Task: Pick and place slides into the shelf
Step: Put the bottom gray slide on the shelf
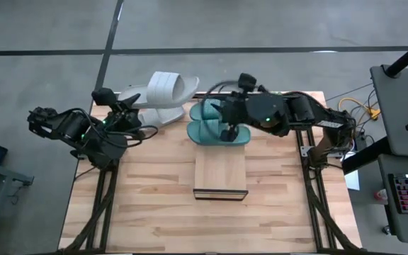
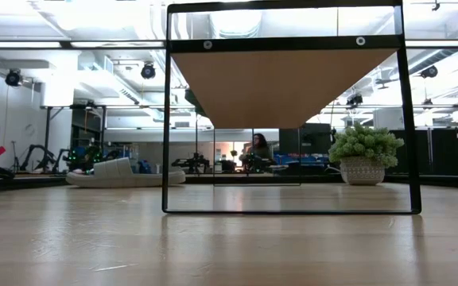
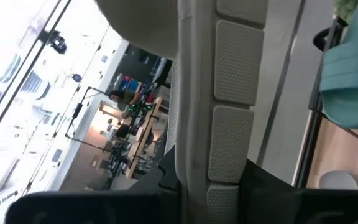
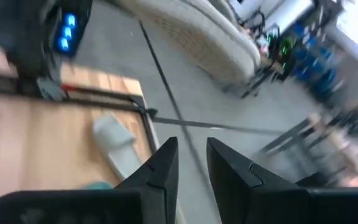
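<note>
The left arm is reaching in from the desk's left edge, raised high, with the left jaws pointing toward the far side. In the left wrist view these jaws are clamping the edge of a light grey slide, whose textured sole is filling the space right in front of them. From above, that grey slide is held in the air above the far edge of the desk just beyond the left jaws, with a second grey slide lying under it.

The right arm is stretching across from the right side, its wrist hovering over the far end of the shelf. The right jaws are pointing nearly level above the two dark teal-green slides, which are lying side by side directly beneath them at the shelf's far end. In the right wrist view the right jaws are standing slightly apart with a narrow gap showing between the fingers and nothing held in it.

In the low view the shelf's dark frame is standing upright in the middle, and a grey slide is lying well behind it
</note>
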